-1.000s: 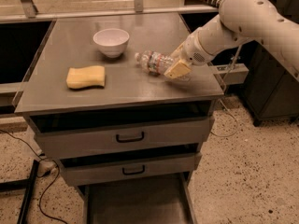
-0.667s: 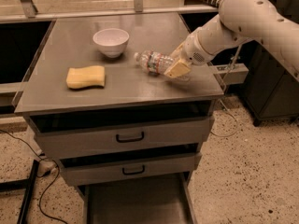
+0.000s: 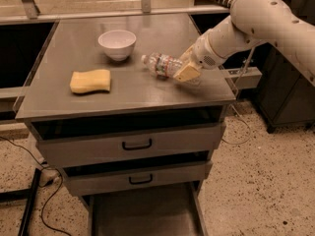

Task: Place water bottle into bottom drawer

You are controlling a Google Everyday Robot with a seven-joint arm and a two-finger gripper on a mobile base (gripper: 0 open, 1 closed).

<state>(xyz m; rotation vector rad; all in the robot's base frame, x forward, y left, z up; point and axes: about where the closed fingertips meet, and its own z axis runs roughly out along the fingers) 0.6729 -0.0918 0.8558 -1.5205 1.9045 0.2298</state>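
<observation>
The water bottle (image 3: 160, 65) is a small clear bottle with a white cap and a red-and-blue label. It lies over the cabinet top right of centre, with its cap pointing left. My gripper (image 3: 183, 71) reaches in from the right on the white arm and is shut on the bottle's base end. One tan finger (image 3: 188, 73) shows in front of the bottle. The bottom drawer (image 3: 197, 215) is pulled open at the foot of the cabinet, with grey side walls and a dark floor, directly below the two closed drawers.
A white bowl (image 3: 117, 44) stands at the back middle of the cabinet top (image 3: 133, 90). A yellow sponge (image 3: 90, 80) lies front left. Two closed drawers with black handles (image 3: 137, 145) sit above the open one. Cables (image 3: 29, 195) trail on the floor at left.
</observation>
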